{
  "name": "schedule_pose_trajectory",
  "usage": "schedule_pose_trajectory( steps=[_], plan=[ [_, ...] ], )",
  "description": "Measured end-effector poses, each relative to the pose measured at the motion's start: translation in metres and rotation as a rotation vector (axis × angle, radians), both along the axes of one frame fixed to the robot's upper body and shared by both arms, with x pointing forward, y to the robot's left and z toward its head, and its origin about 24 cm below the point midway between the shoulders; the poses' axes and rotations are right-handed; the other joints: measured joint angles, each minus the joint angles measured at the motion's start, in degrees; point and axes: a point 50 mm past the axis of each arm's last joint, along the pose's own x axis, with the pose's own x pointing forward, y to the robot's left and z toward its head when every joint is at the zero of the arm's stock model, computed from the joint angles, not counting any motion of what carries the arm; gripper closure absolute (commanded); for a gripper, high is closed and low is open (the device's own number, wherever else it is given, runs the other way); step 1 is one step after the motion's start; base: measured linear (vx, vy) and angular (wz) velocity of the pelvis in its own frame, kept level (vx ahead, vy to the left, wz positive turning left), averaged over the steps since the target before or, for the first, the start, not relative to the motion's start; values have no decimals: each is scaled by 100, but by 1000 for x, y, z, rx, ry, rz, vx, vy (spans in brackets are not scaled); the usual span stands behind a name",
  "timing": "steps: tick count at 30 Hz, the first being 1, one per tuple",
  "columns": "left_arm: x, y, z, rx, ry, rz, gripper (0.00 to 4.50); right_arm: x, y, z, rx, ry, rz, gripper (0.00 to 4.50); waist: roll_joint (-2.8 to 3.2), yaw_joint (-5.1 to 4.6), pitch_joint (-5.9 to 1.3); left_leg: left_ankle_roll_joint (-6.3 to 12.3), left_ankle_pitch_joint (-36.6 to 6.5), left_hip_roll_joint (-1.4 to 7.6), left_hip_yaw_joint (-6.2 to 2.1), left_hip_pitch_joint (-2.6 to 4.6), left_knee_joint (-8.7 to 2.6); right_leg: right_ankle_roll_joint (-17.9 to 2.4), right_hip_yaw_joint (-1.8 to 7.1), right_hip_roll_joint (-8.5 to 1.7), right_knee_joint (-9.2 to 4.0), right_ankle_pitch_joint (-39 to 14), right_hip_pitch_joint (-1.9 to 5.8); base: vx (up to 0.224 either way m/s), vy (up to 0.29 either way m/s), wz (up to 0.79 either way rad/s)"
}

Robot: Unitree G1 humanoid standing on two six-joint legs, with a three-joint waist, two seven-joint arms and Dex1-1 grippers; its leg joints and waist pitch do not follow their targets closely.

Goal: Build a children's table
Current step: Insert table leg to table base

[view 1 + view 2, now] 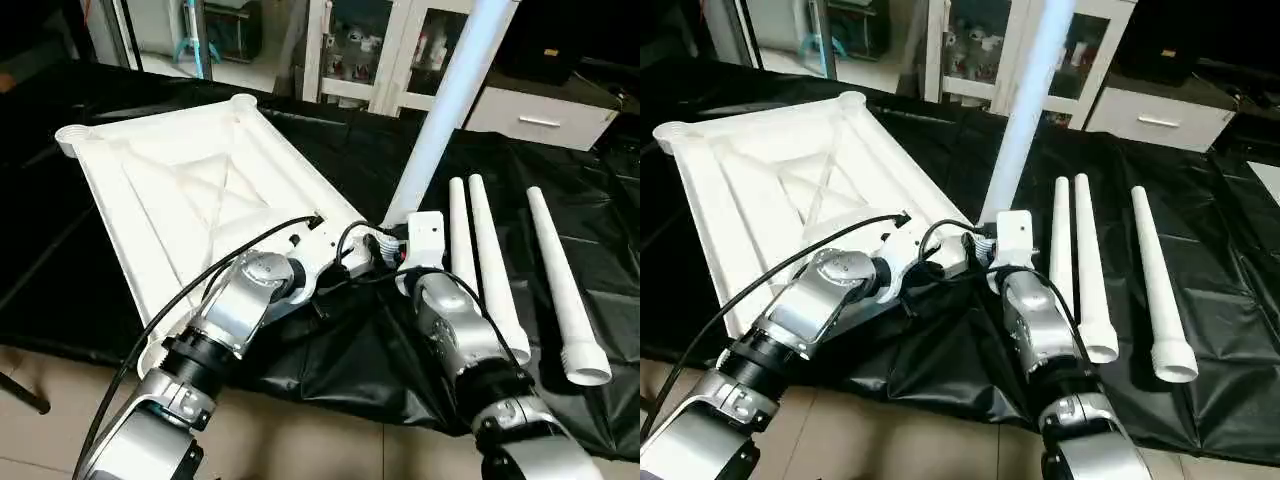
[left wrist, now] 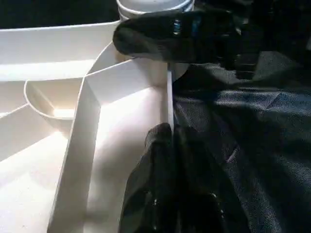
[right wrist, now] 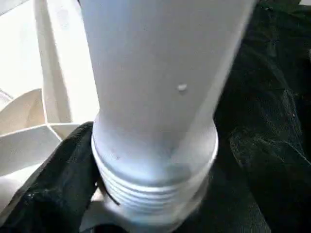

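Note:
The white table top (image 1: 180,190) lies upside down on the black-covered work table, ribs up. One white leg (image 1: 440,110) stands upright in the socket at its near right corner. In the left wrist view my left gripper (image 2: 170,133) is shut on the top's thin rim just beside that socket. My right gripper (image 1: 392,238) is at the foot of the standing leg. Its jaws stand open around the ribbed base (image 3: 155,189), and one black finger (image 2: 175,34) lies across that base. Three more legs (image 1: 560,285) lie side by side to the right.
The black cover (image 1: 330,350) hangs in folds over the near table edge, with floor tiles below. A white cabinet (image 1: 540,115) and a glass-door shelf (image 1: 360,50) stand behind the table. A black cable (image 1: 200,285) loops over my left forearm.

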Motion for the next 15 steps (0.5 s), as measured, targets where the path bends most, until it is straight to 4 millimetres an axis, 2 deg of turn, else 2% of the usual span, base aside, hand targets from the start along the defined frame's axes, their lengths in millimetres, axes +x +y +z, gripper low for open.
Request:
schedule_pose_trajectory(
  steps=[15],
  plan=[
    [1,4,0,4,2,5,450,-6,-1,6,15,-11,45,7,1,-2,1,11,0,1,7,1,21,-1,12,1,22,2,-4,0,0,0]
  ],
)
